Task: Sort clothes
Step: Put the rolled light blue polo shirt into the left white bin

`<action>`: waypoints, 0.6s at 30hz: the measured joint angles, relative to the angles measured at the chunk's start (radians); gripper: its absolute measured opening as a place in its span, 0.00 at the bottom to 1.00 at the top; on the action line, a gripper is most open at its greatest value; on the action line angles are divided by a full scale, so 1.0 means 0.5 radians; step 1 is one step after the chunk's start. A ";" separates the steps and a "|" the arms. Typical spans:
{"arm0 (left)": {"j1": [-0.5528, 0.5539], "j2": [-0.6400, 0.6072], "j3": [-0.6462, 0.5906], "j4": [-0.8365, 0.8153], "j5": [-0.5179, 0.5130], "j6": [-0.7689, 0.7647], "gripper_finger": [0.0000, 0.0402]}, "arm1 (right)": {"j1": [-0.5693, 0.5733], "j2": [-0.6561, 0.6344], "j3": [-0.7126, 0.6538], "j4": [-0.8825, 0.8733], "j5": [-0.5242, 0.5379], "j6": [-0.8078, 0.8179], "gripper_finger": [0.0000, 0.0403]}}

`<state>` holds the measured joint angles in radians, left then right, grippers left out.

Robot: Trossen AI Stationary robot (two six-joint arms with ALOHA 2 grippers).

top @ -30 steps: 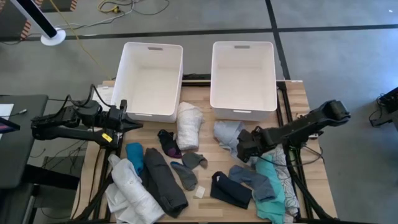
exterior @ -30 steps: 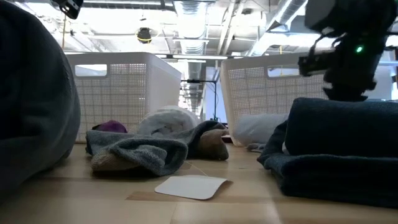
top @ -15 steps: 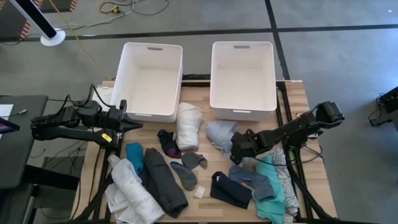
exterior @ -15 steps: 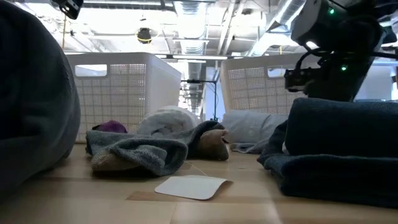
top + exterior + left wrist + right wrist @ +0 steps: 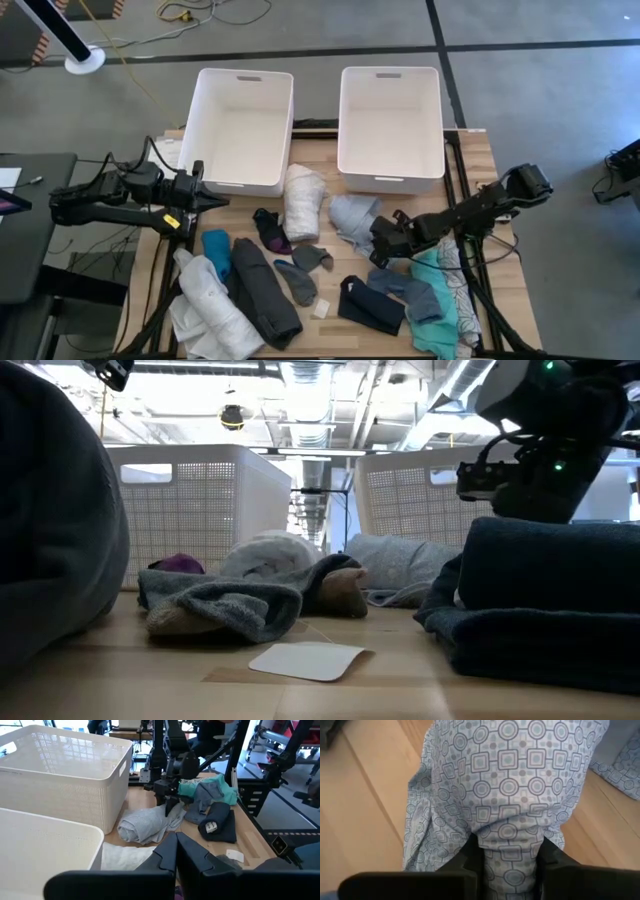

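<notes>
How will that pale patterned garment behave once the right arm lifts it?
Probably floppy: the patterned garment bunches into soft folds where the right gripper pinches it between its jaws. It likely weighs little, being thin cloth. Expect the loose end to trail over the table, perhaps dragging the grey-blue garment beside it.
</notes>
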<state>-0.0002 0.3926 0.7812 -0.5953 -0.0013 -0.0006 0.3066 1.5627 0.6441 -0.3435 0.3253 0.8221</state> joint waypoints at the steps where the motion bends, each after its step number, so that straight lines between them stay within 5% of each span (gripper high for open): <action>1: 0.000 0.000 0.001 0.000 0.000 0.000 0.00 | 0.001 0.000 0.003 -0.002 0.003 -0.011 0.23; 18: -0.001 -0.001 0.001 0.015 0.000 0.000 0.00 | 0.004 -0.109 0.253 -0.039 -0.083 -0.338 0.22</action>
<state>-0.0006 0.3923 0.7815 -0.5879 -0.0013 -0.0006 0.3087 1.5082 0.7704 -0.3629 0.2840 0.6532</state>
